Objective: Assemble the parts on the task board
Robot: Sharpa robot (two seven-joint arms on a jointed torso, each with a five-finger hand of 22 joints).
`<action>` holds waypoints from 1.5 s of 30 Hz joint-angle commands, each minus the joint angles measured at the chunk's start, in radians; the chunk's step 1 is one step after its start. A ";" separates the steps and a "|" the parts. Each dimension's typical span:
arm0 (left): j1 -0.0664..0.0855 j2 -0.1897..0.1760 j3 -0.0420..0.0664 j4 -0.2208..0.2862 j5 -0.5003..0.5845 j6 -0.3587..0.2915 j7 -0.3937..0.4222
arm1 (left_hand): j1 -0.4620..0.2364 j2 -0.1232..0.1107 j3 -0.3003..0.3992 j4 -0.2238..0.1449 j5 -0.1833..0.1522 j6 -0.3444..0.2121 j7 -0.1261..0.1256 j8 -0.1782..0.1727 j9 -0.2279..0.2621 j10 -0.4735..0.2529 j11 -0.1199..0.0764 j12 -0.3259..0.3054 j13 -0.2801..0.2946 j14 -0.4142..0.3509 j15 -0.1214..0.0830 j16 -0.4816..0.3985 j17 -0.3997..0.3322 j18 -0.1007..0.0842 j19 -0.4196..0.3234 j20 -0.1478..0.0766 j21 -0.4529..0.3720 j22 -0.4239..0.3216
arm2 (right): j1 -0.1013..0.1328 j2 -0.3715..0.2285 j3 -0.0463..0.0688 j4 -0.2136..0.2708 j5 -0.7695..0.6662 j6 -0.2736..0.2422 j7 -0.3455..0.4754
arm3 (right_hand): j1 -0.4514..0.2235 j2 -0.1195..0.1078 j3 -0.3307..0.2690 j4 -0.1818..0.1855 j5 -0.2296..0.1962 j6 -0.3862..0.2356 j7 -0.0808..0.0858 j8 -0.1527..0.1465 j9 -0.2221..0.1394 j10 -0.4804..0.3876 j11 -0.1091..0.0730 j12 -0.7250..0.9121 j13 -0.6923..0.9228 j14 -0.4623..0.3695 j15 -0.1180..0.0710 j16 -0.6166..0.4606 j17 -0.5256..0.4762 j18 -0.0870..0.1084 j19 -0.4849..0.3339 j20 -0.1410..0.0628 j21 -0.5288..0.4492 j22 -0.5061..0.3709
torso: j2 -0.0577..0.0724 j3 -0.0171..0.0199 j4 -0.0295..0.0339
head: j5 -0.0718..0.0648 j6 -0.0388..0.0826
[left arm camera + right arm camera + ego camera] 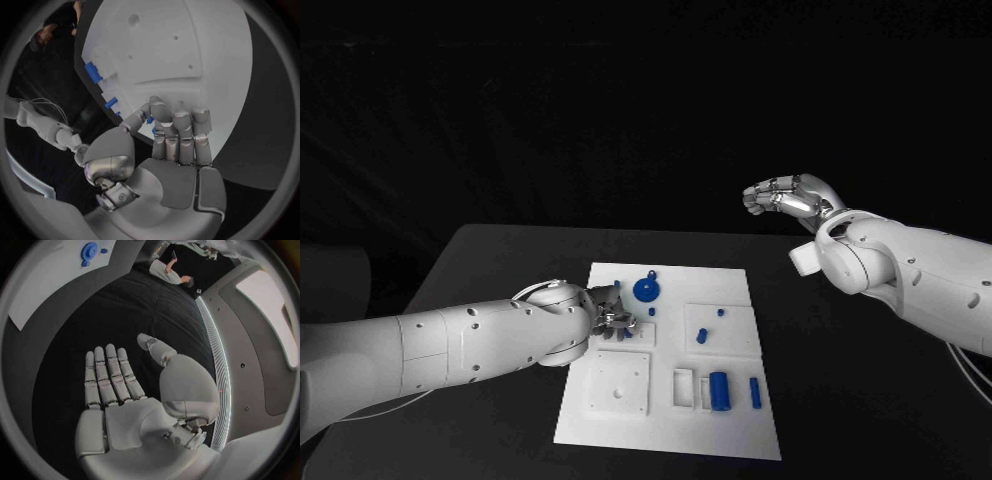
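Note:
The white task board [733, 435] lies mid-table. On it are a round blue disc [648, 290], a blue cylinder [720, 390] in a slot near the front, a thin blue bar [753, 392] and small blue pieces [702, 335]. My left hand [609, 320] is low over the board's left side, fingers bent down, thumb and fingertips closing around a small blue part [150, 120]. Above the table's far right corner, my right hand [790, 197] is raised well clear of the board, fingers apart [109, 377] and holding nothing.
A raised square block [620, 380] with a centre hole sits at the board's near left, just in front of my left hand. Bare black table [862, 400] surrounds the board [44, 285]; the blue disc [89, 250] lies far from my right hand.

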 commanded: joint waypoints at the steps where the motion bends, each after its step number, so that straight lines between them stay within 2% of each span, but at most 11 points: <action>1: -0.001 0.000 -0.001 0.000 0.004 -0.002 -0.008 | 0.020 0.003 0.050 0.062 -0.050 -0.013 0.001 -0.010 0.002 -0.015 -0.006 -0.005 -0.001 -0.003 -0.010 -0.001 -0.003 -0.015 0.004 -0.105 -0.001 0.008 | 0.000 -0.001 0.001 0.002 -0.002 0.018 0.004 | -0.001 0.007 -0.007 -0.002 0.006 0.008 0.012 0.005 -0.001 0.007 0.000 -0.004 -0.001 -0.001 0.006 0.003 -0.002 -0.011 -0.009 0.001 -0.005 0.001 | 0.001 -0.0002 0.0002 | -0.001 0.001; 2: -0.001 0.000 -0.001 0.000 0.005 -0.005 -0.009 | 0.019 -0.003 0.048 0.071 -0.079 -0.014 0.002 -0.013 0.002 -0.016 -0.006 -0.004 -0.001 -0.003 -0.011 -0.001 -0.004 -0.015 0.004 -0.106 -0.002 0.008 | 0.000 -0.001 0.001 0.001 -0.002 0.018 0.004 | -0.002 0.007 -0.007 -0.002 0.006 0.008 0.012 0.005 -0.001 0.007 0.000 -0.004 -0.001 -0.001 0.006 0.003 -0.002 -0.011 -0.009 0.001 -0.005 0.001 | 0.001 0.0001 0.0002 | -0.001 0.001; 4: -0.001 0.000 -0.001 0.000 0.006 -0.007 -0.010 | 0.015 -0.012 0.044 0.081 -0.095 -0.014 0.003 -0.016 0.003 -0.017 -0.005 -0.003 -0.002 -0.004 -0.012 0.000 -0.005 -0.016 0.004 -0.107 -0.003 0.008 | 0.000 -0.001 0.001 0.002 -0.002 0.018 0.004 | -0.002 0.007 -0.007 -0.002 0.006 0.008 0.012 0.005 -0.001 0.008 0.000 -0.004 -0.001 -0.001 0.006 0.003 -0.002 -0.011 -0.009 0.001 -0.006 0.001 | 0.000 0.0003 0.0000 | -0.001 0.001; 5: -0.001 0.000 -0.001 0.000 0.007 -0.008 -0.011 | 0.009 -0.026 0.038 0.087 -0.101 -0.016 0.004 -0.018 0.003 -0.019 -0.006 -0.003 -0.002 -0.005 -0.013 -0.001 -0.005 -0.017 0.004 -0.107 -0.004 0.007 | 0.000 -0.001 0.001 0.002 -0.002 0.019 0.004 | -0.002 0.007 -0.007 -0.002 0.006 0.008 0.012 0.005 -0.001 0.008 0.000 -0.004 -0.001 -0.002 0.006 0.003 -0.003 -0.011 -0.009 0.001 -0.006 0.001 | 0.000 0.0007 0.0000 | -0.001 0.001; 12: -0.001 -0.003 -0.001 -0.001 0.008 -0.013 -0.012 | -0.031 -0.126 0.010 0.130 -0.106 -0.049 0.015 -0.036 0.005 -0.032 -0.007 0.001 0.002 -0.014 -0.020 0.001 -0.005 -0.016 0.004 -0.110 -0.007 0.005 | 0.000 -0.001 0.000 0.001 -0.002 0.019 0.003 | -0.002 0.006 -0.007 -0.002 0.010 0.008 0.012 0.005 -0.002 0.008 0.000 -0.005 -0.003 -0.004 0.008 0.003 -0.006 -0.012 -0.011 0.001 -0.009 0.002 | 0.000 0.0004 -0.0003 | -0.001 0.001; 15: -0.001 -0.004 0.000 -0.001 0.011 -0.014 -0.010 | -0.031 -0.156 0.010 0.139 -0.106 -0.057 0.017 -0.040 0.006 -0.035 -0.006 0.005 0.005 -0.016 -0.023 0.003 -0.004 -0.016 0.004 -0.111 -0.007 0.005 | 0.000 -0.001 0.000 0.001 -0.002 0.019 0.003 | -0.002 0.006 -0.008 -0.003 0.011 0.007 0.012 0.004 -0.003 0.008 0.000 -0.005 -0.004 -0.006 0.009 0.002 -0.007 -0.012 -0.012 0.002 -0.010 0.003 | 0.000 0.0008 0.0000 | -0.001 0.001; 19: -0.002 -0.007 0.000 0.001 0.014 -0.019 -0.007 | -0.026 -0.197 0.023 0.173 -0.106 -0.063 0.019 -0.044 0.008 -0.042 -0.004 0.011 0.009 -0.022 -0.027 0.005 -0.004 -0.016 0.005 -0.113 -0.008 0.003 | 0.000 -0.002 0.000 0.001 -0.002 0.020 0.003 | -0.002 0.006 -0.009 -0.003 0.014 0.007 0.012 0.004 -0.003 0.008 0.001 -0.006 -0.006 -0.009 0.010 0.002 -0.010 -0.013 -0.014 0.002 -0.013 0.004 | 0.000 0.0007 0.0002 | -0.002 0.002; 24: -0.002 -0.008 0.000 0.003 0.021 -0.015 -0.003 | -0.020 -0.209 0.025 0.181 -0.105 -0.066 0.020 -0.045 0.009 -0.045 -0.003 0.014 0.011 -0.024 -0.028 0.007 -0.004 -0.017 0.003 -0.114 -0.008 0.004 | -0.001 -0.002 0.000 0.000 -0.002 0.020 0.003 | -0.002 0.006 -0.009 -0.003 0.015 0.007 0.012 0.004 -0.004 0.008 0.001 -0.006 -0.007 -0.010 0.011 0.002 -0.012 -0.013 -0.016 0.002 -0.015 0.005 | 0.000 -0.0001 -0.0001 | -0.001 0.002; 33: -0.002 -0.011 0.000 0.002 0.028 -0.031 0.000 | -0.014 -0.249 0.030 0.211 -0.105 -0.068 0.021 -0.048 0.012 -0.050 -0.002 0.019 0.013 -0.028 -0.029 0.010 -0.004 -0.018 0.003 -0.114 -0.008 0.003 | -0.001 -0.002 0.000 0.000 -0.002 0.021 0.003 | -0.002 0.006 -0.010 -0.003 0.016 0.007 0.012 0.004 -0.004 0.008 0.001 -0.006 -0.007 -0.011 0.012 0.002 -0.013 -0.013 -0.016 0.002 -0.016 0.005 | 0.000 0.0004 0.0000 | -0.001 0.003; 37: -0.003 -0.013 0.000 0.003 0.028 -0.033 0.001 | -0.014 -0.252 0.030 0.214 -0.105 -0.068 0.021 -0.048 0.012 -0.049 -0.002 0.020 0.013 -0.028 -0.029 0.010 -0.004 -0.018 0.003 -0.115 -0.008 0.003 | -0.001 -0.002 0.000 -0.001 -0.002 0.020 0.003 | -0.002 0.006 -0.010 -0.003 0.016 0.007 0.012 0.004 -0.004 0.008 0.001 -0.006 -0.007 -0.011 0.012 0.002 -0.014 -0.013 -0.016 0.002 -0.016 0.005 | 0.000 0.0009 0.0003 | -0.001 0.003; 45: -0.005 -0.025 0.002 0.019 0.032 -0.033 -0.003 | -0.029 -0.280 0.025 0.244 -0.105 -0.067 0.022 -0.049 0.013 -0.047 -0.001 0.025 0.015 -0.027 -0.030 0.014 -0.003 -0.020 0.005 -0.115 -0.007 0.003 | -0.002 -0.002 0.000 -0.004 -0.002 0.015 0.004 | -0.001 0.006 -0.009 -0.004 0.018 0.006 0.013 0.003 -0.005 0.008 0.001 -0.006 -0.008 -0.012 0.012 0.002 -0.015 -0.013 -0.017 0.002 -0.018 0.006 | 0.000 0.0001 -0.0004 | -0.001 0.004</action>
